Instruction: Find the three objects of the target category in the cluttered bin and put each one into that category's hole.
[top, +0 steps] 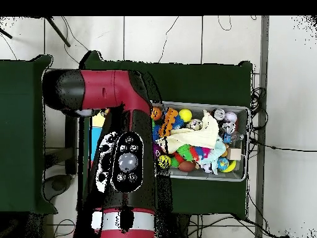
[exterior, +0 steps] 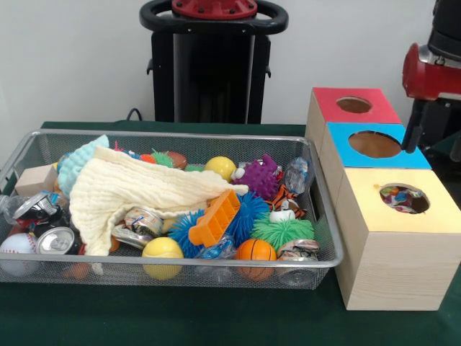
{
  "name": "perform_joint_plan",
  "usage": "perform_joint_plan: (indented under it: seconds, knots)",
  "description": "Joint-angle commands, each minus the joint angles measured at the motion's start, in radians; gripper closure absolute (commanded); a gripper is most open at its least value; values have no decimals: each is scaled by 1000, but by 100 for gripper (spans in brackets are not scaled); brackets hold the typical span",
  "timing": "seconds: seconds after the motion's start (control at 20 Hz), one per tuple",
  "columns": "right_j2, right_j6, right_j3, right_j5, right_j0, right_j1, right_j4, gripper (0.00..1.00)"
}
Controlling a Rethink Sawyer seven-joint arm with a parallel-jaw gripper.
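Note:
The wire mesh bin (exterior: 216, 266) lies across the left and middle of the table, full of clutter; it also shows in the overhead view (top: 243, 113). The yellow-topped wooden box (exterior: 435, 216) stands nearest at the right, and patterned red, blue and white cloth (exterior: 401, 199) shows inside its round hole. I see no patterned bundle plainly in the bin. My red arm (exterior: 430, 72) hangs at the right edge. Of my gripper (exterior: 413, 137) only a dark piece shows, above the blue box's far right corner. In the overhead view the arm (top: 127, 162) hides most of the boxes.
A blue-topped box (exterior: 344, 154) and a red-topped box (exterior: 328, 107) stand behind the yellow one. A large cream cloth (exterior: 137, 191) covers the bin's left middle. Around it lie spiky balls (exterior: 281, 231), an orange block (exterior: 214, 218), cans (exterior: 57, 240) and a yellow ball (exterior: 162, 249).

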Motion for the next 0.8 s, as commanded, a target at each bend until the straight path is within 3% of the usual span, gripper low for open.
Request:
perform_joint_plan:
  seconds: [0.05, 0.5, 0.8]
  knots:
    - [74, 40, -15, 135, -88, -25, 26, 0]
    - [97, -75, -64, 201, -179, -62, 2, 0]
    - [130, -161, -35, 148, -241, -48, -20, 0]
